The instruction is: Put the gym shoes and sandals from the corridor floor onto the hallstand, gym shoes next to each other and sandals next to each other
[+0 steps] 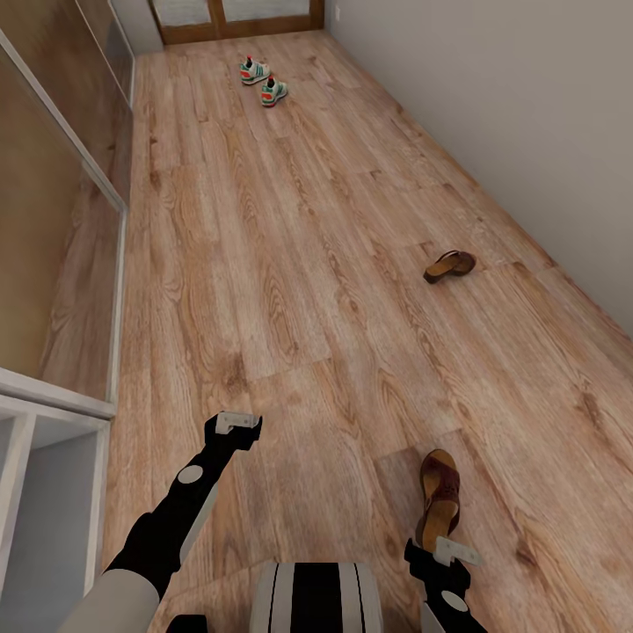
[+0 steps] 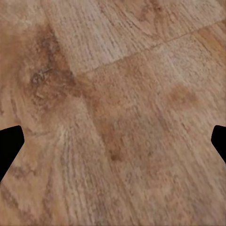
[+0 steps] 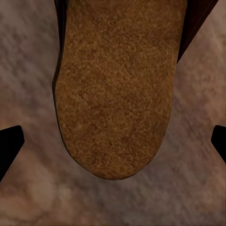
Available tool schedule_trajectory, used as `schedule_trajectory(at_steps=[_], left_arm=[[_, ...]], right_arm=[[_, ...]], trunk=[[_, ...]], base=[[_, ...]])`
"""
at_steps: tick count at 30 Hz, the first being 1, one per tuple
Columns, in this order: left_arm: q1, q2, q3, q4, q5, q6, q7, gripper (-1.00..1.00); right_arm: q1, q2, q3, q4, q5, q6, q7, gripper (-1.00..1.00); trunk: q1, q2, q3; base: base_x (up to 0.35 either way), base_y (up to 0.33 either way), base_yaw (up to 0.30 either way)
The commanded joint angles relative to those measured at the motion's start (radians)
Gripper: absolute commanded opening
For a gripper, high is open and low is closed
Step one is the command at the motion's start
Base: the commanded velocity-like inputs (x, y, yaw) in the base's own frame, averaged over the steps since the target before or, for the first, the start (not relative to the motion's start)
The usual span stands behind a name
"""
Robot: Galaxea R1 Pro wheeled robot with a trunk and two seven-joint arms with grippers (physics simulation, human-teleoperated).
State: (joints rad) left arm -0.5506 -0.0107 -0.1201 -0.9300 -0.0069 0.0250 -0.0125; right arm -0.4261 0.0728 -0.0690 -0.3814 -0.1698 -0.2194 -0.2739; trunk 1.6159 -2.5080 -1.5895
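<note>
On the corridor floor (image 1: 290,264) there were 4 shoes in total: 2 gym shoes and 2 sandals. The 2 gym shoes (image 1: 264,81) stood close beside each other at the far end of the corridor, near a wooden door frame (image 1: 237,28). The 2 sandals were well apart from each other. The far sandal (image 1: 449,265) lay in the middle distance, near the grey wall (image 1: 527,132) on the right. The near sandal (image 1: 439,494) lay just in front of the right gripper (image 1: 454,554), and in the right wrist view the tan insole (image 3: 117,89) of this sandal was directly under the camera, with the 2 dark fingertips (image 3: 9,146) far apart on both sides, so the jaws were released and grasped nothing. The left gripper (image 1: 236,427) hung over bare planks; in the left wrist view its fingertips (image 2: 9,148) were also spread wide, so these jaws were released too. At the left edge of the head view a white shelf unit (image 1: 40,422) stood against the wall, and all 4 shoes were on the floor, not on it.
</note>
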Motion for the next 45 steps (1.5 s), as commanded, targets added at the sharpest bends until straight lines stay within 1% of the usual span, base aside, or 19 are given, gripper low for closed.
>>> schedule_trajectory(at_steps=[1,5,8,33,37,45], left_arm=[[0.0,0.0,0.0,-0.001,-0.001,0.003,-0.001,1.0],[0.0,0.0,0.0,0.0,-0.001,0.003,-0.001,1.0],[0.0,0.0,0.0,0.0,-0.001,0.003,-0.001,1.0],[0.0,0.0,0.0,0.0,-0.001,0.003,-0.001,1.0],[0.0,0.0,0.0,0.0,-0.001,0.003,-0.001,1.0],[0.0,0.0,-0.001,-0.001,-0.001,0.002,-0.001,1.0]], right_arm=[[0.0,0.0,-0.003,0.001,-0.008,-0.006,0.002,1.0],[0.0,0.0,-0.003,0.001,-0.008,-0.006,0.002,1.0],[0.0,0.001,-0.003,0.001,-0.008,-0.006,0.002,1.0],[0.0,0.0,-0.003,0.0,-0.008,-0.006,0.002,1.0],[0.0,0.001,-0.003,0.0,-0.008,-0.006,0.002,1.0],[0.0,0.0,-0.003,0.0,-0.008,-0.006,0.002,1.0]], trunk=[[0.0,0.0,0.0],[0.0,0.0,0.0],[0.001,-0.001,-0.012],[0.001,-0.001,-0.012],[0.003,-0.002,-0.028],[0.003,-0.002,-0.028]], base=[[0.008,0.0,0.0],[0.004,0.0,0.0],[0.0,0.0,0.0],[0.0,0.0,0.0],[0.0,0.0,0.0],[0.0,0.0,0.0]])
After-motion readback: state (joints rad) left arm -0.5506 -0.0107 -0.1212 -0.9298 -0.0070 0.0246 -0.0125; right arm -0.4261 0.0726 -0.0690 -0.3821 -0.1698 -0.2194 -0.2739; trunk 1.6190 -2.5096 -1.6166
